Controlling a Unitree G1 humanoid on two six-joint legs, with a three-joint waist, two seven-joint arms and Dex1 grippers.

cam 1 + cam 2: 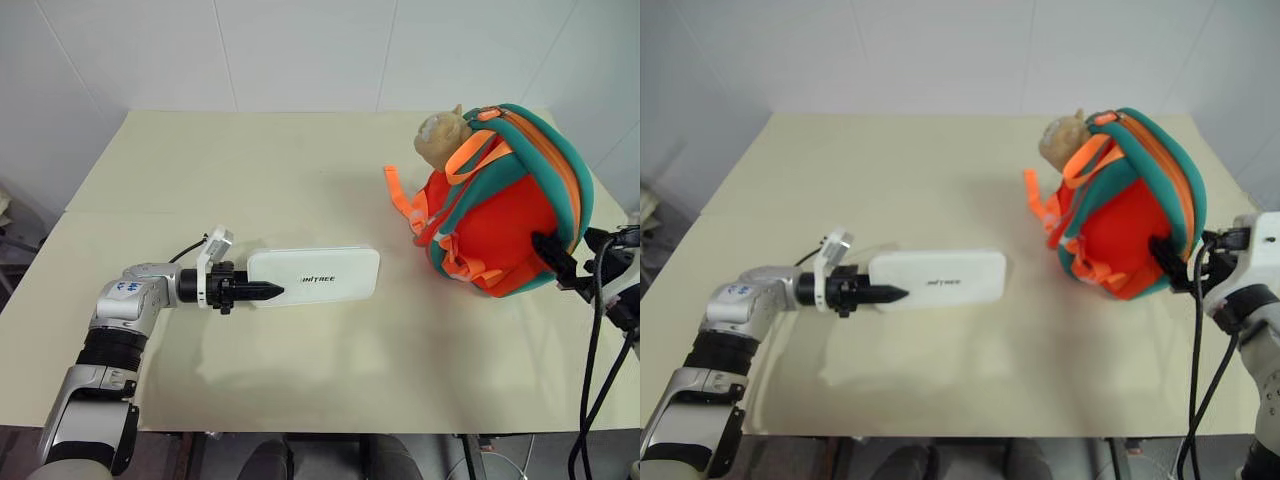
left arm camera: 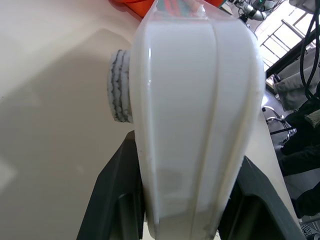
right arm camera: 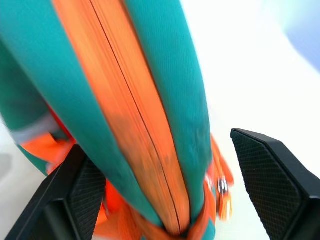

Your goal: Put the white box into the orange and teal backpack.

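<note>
left gripper (image 1: pixel 262 291): clamps white box (image 1: pixel 322 275) end (lifted) | right gripper (image 3: pixel 165 190): spread wide, straddling orange and teal backpack (image 1: pixel 510 200)

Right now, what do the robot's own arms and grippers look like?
The left arm is silver-grey metal with black ribbed joint bands, a small blue marking and a white bracket at the wrist. The left gripper has black tapered fingers. The right gripper has black cross-hatched pads, and black cables hang from the wrist.

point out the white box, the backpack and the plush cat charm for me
white box (image 1: pixel 325 274): left eye view, middle of its flat top, by the dark lettering.
orange and teal backpack (image 1: pixel 500 215): left eye view, orange front panel.
plush cat charm (image 1: pixel 438 137): left eye view, the tan face at the backpack's top left.
</note>
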